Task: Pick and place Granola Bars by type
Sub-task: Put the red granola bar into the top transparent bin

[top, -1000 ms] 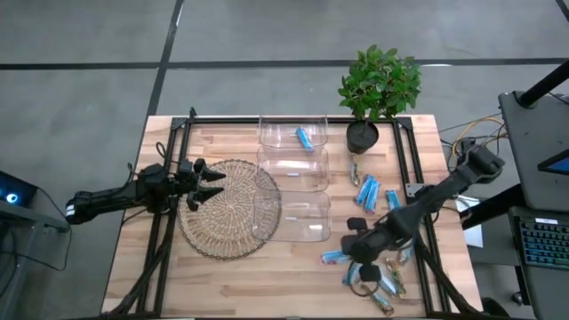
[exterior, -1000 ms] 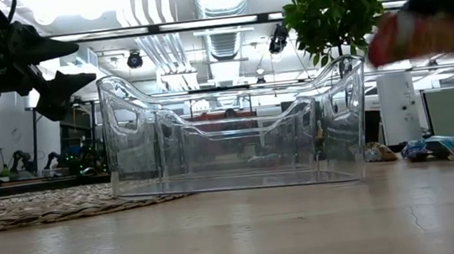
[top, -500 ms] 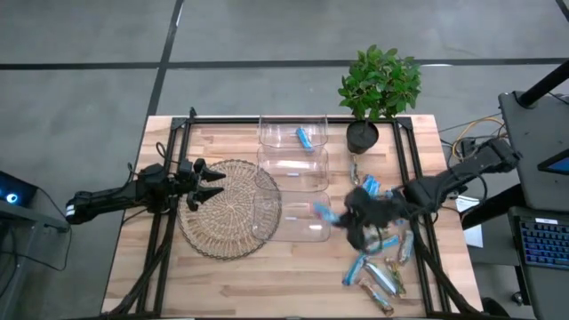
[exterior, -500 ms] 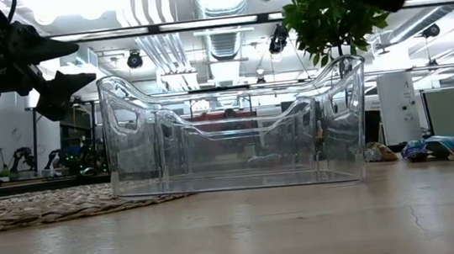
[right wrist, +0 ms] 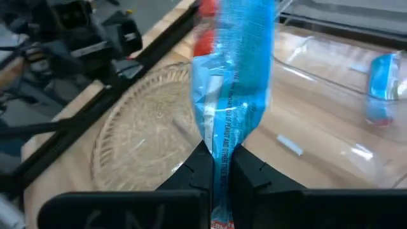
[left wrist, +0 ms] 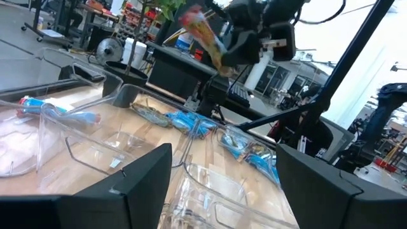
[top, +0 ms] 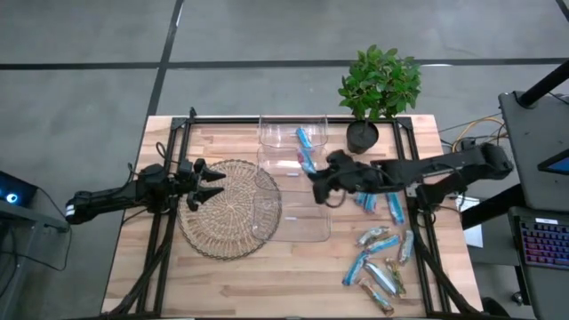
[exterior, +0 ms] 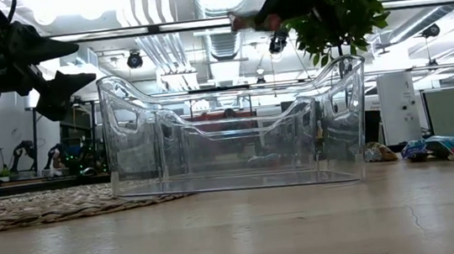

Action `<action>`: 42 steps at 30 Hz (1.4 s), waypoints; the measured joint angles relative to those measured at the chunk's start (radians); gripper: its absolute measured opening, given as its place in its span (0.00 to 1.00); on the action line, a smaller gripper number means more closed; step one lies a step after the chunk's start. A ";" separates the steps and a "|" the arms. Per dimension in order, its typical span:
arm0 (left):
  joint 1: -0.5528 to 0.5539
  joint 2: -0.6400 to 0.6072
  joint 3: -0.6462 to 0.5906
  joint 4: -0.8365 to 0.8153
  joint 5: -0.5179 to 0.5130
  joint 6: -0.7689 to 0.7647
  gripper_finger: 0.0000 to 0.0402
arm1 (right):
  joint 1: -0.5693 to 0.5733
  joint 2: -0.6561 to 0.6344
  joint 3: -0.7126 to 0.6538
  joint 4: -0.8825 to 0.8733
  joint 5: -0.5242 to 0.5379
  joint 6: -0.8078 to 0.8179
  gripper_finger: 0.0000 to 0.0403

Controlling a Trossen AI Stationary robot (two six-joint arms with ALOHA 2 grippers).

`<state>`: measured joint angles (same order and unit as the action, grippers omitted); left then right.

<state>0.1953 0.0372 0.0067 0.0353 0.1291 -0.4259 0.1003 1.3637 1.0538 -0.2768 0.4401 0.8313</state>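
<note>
Right gripper [top: 313, 171] is held over the middle clear bin [top: 293, 169], clamped on a blue granola bar [right wrist: 230, 95] with a red end, carried clear above the bin rims. One blue bar [top: 304, 138] is seen in the far bin [top: 292, 131]; the near bin [top: 293, 218] is beside the wicker mat [top: 227, 206]. Loose bars [top: 378, 267] are scattered near the table's right edge. Left gripper [top: 206, 182] is parked at the mat's left edge, fingers spread apart.
</note>
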 joint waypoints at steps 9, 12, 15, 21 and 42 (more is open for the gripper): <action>0.000 0.011 0.000 -0.001 -0.004 0.000 0.65 | -0.081 0.272 0.252 -0.061 0.006 0.098 0.03; 0.000 0.012 0.000 -0.001 -0.005 0.000 0.65 | -0.108 0.372 0.366 -0.175 0.007 0.142 0.03; 0.000 0.012 0.000 -0.001 -0.004 0.000 0.65 | -0.134 0.468 0.479 -0.309 0.029 0.191 0.03; 0.000 0.012 0.000 -0.001 -0.005 0.000 0.65 | -0.190 0.628 0.666 -0.437 0.050 0.251 0.03; 0.000 0.012 0.000 -0.001 -0.004 0.000 0.65 | -0.431 1.003 1.239 -0.925 -0.039 0.152 0.03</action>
<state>0.1955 0.0494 0.0064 0.0345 0.1247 -0.4262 -0.3307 2.3666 2.2924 -1.2018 0.4009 0.9838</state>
